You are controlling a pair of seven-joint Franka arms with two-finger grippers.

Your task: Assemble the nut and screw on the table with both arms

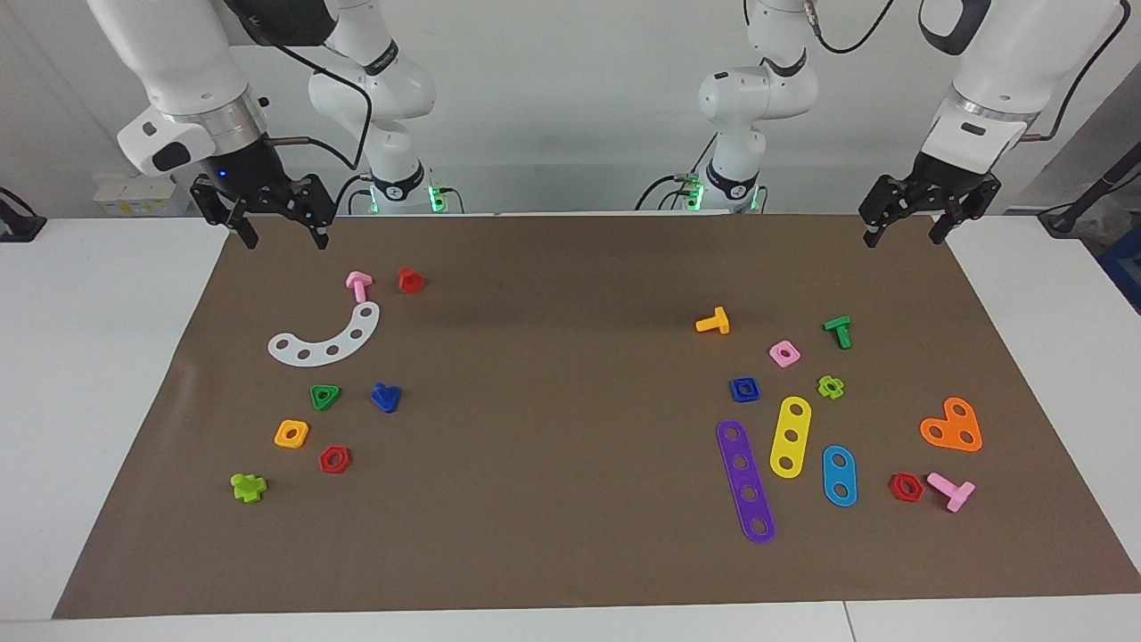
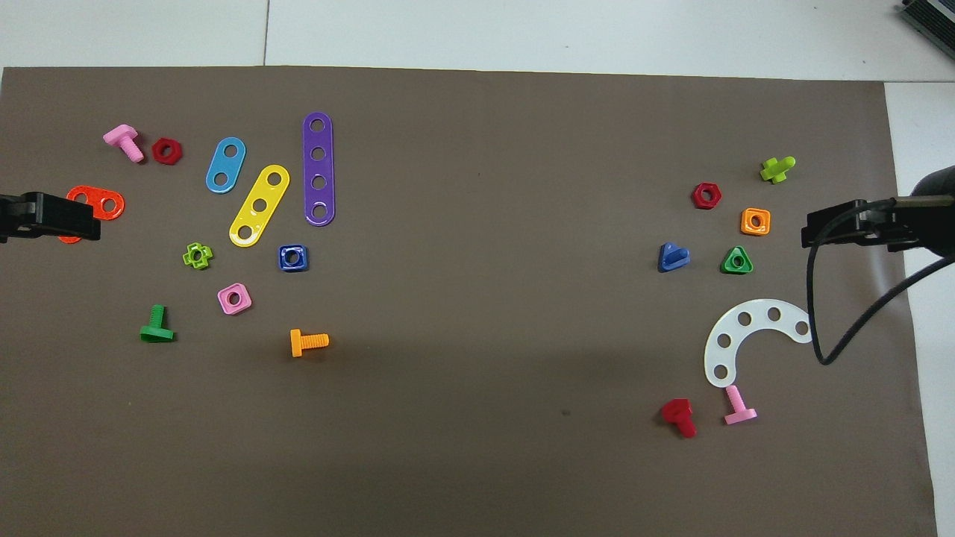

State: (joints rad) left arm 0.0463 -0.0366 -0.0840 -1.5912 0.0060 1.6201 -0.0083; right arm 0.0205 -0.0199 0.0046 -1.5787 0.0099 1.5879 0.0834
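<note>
A: Where can a tool pass?

B: The middle of the brown mat [image 1: 553,428] lies bare between the two clusters of toy parts.

A: And around the blue nut [image 1: 744,389]?

B: Crowded. The purple strip [image 1: 747,481] and yellow strip [image 1: 791,436] lie just beside it, the pink nut [image 1: 784,353] near. Its side toward the mat's middle is bare.

A: The blue screw [image 1: 386,397]?

B: The green triangle nut [image 1: 324,396] lies beside it; its side toward the mat's middle is bare too.

Blue nut [image 2: 293,258] at nine o'clock of mat [image 2: 477,447], just below purple strip [image 2: 318,168]. Blue screw [image 2: 673,256] at three o'clock, beside green triangular nut [image 2: 737,261]. Gripper tips at both edges.
</note>
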